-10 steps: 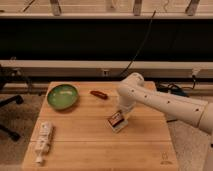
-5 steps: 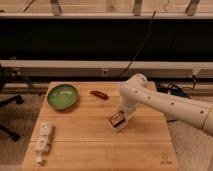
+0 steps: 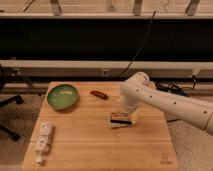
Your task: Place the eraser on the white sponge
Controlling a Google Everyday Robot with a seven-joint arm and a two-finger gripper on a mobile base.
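Note:
The eraser (image 3: 120, 116), a dark flat block with a red-orange label, is at the middle of the wooden table (image 3: 90, 150). It rests on the white sponge (image 3: 114, 123), whose pale edge shows under its left and front sides. My gripper (image 3: 131, 119) hangs from the white arm that comes in from the right. It is right at the eraser's right end, and the wrist hides part of both blocks.
A green bowl (image 3: 62, 96) stands at the back left. A slim red-brown stick (image 3: 99, 94) lies behind the eraser. A white tube with a cap (image 3: 43, 141) lies at the front left. A dark wall with rails runs behind the table.
The arm's upper part has shifted slightly to the right. The eraser has stayed at about the same spot and now lies flatter on the pale block.

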